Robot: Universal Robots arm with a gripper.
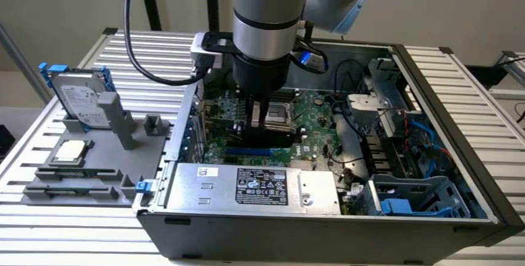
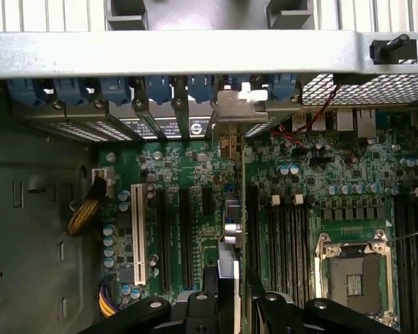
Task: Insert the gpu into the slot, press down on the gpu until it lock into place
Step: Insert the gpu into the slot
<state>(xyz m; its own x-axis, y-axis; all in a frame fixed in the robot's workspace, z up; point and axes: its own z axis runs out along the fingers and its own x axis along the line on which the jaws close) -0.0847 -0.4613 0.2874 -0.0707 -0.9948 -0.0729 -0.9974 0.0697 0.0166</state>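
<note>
Inside the open computer case, my gripper [image 1: 267, 132] reaches down, shut on the gpu [image 1: 277, 137], a thin black card held on edge. The bright-blue slot [image 1: 248, 153] shows just below the card's lower edge on the green board. In the wrist view the gpu [image 2: 230, 233] appears edge-on, running from my gripper [image 2: 231, 309] toward the case's rear wall, where its metal bracket [image 2: 241, 104] lines up with the rear openings. One black finger [image 2: 195, 309] sits on each side of the card. The card covers the slot there, but is held above it, not yet seated.
Black long slots [image 2: 184, 236] and a white slot [image 2: 138, 233] lie beside the card, the silver processor socket [image 2: 352, 268] on the other side. A power supply [image 1: 254, 186] fills the case's near end. A hard drive [image 1: 78, 97] stands on a grey fixture at the exterior view's left.
</note>
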